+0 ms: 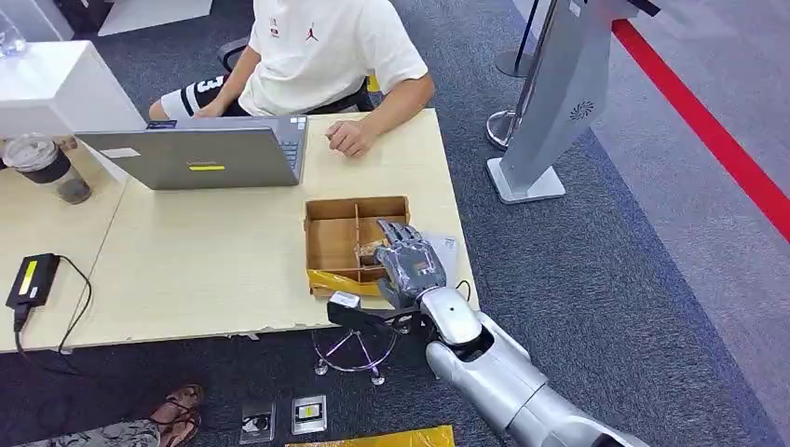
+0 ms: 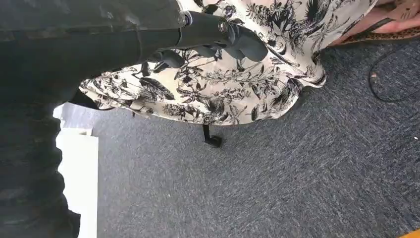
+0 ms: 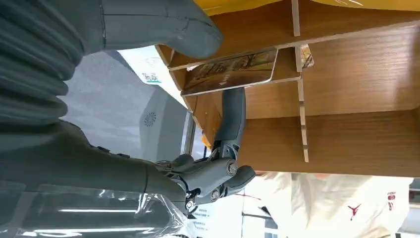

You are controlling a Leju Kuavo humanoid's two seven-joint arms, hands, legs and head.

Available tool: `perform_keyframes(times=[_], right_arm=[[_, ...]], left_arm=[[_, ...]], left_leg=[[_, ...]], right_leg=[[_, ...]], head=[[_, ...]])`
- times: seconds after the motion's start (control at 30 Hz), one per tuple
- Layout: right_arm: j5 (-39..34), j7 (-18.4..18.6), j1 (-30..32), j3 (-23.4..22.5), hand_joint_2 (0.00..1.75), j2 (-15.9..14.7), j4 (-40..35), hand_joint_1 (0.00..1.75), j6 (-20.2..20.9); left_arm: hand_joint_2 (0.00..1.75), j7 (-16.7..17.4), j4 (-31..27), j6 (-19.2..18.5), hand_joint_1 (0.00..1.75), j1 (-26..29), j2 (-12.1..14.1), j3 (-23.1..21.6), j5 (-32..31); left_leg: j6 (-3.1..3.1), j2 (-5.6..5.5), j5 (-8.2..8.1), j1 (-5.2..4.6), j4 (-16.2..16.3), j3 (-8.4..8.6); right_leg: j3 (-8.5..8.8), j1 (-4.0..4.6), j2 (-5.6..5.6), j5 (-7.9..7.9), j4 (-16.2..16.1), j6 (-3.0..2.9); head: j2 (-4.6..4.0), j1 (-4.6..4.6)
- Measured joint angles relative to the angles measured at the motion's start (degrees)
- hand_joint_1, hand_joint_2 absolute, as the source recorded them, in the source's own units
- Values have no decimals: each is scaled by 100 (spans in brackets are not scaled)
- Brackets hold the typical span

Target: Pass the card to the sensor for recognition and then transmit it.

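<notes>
- In the head view, the right hand [image 1: 408, 264] sits just right of centre, reaching over the right edge of the wooden divided box [image 1: 337, 244] on the pale tabletop [image 1: 214, 270].
- In the right wrist view, the card [image 3: 230, 73] lies in the upper middle of the frame, inside a compartment of the box [image 3: 356, 89]. The thick thumb [image 3: 163, 25] stops short of its near edge and a dark finger [image 3: 232, 119] runs up beneath it, so the right hand is not yet pinching the card.
- The left hand [image 2: 213, 34] appears in the upper part of the left wrist view, fingers open and extended with nothing between them, over a floral fabric [image 2: 233, 84] and grey carpet [image 2: 277, 178].
- At the top of the head view, a person in a white shirt [image 1: 326, 47] sits behind a grey laptop [image 1: 200, 154], one hand [image 1: 351, 138] resting on the tabletop.
- A lidded cup [image 1: 47, 166] stands at the left edge.
</notes>
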Motion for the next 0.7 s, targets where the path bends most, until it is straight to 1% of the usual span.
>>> perform_keyframes(times=[0.03,0.07,0.17,0.2,0.23,0.27,0.33,0.37,0.43,0.63,0.7], right_arm=[[-9,15,0,0,175,0,9,98,0],[-18,24,0,0,175,0,20,98,-7],[-46,28,0,0,175,0,52,106,-35],[-48,28,-1,0,175,0,65,113,-48],[-50,26,-4,0,175,0,81,124,-61],[-52,24,-9,0,175,0,98,122,-72],[-52,22,-30,0,175,0,138,140,-103],[-52,20,-41,0,175,2,153,141,-111],[-52,20,-58,0,175,2,177,150,-127],[-44,-20,-98,-2,175,24,253,150,-146],[-39,-24,-112,-2,175,35,278,154,-149]], left_arm=[[175,0,0,0,0,0,2,0,-4],[175,0,0,0,0,0,2,0,-9],[175,0,0,2,0,0,0,0,-22],[175,0,0,2,0,0,0,0,-28],[175,0,0,2,0,0,0,0,-29],[175,0,0,2,0,0,0,0,-33],[175,0,0,4,0,0,-2,0,-44],[175,0,0,4,0,0,-2,0,-46],[175,0,0,11,0,0,-2,0,-50],[175,0,0,28,0,0,-15,0,-57],[175,0,0,33,0,0,-20,0,-57]], left_leg=[[0,0,0,0,0,0],[0,0,0,0,0,0],[0,0,0,0,0,0],[0,0,0,0,0,0],[0,0,0,0,0,-1],[0,0,0,0,0,0],[0,0,0,0,0,0],[0,0,0,0,0,0],[0,0,0,0,0,0],[0,0,0,0,0,0],[0,0,0,0,0,0]], right_leg=[[0,0,0,0,0,0],[0,0,0,0,0,0],[0,0,0,0,0,0],[0,0,0,0,0,0],[0,0,0,0,0,0],[0,0,0,0,0,0],[0,0,0,0,0,0],[0,0,0,0,0,0],[0,0,0,0,0,0],[0,0,0,0,0,0],[0,0,0,0,0,0]], head=[[0,2],[0,0],[0,2],[0,0],[0,2],[0,0],[0,0],[0,2],[0,0],[0,0],[0,2]])
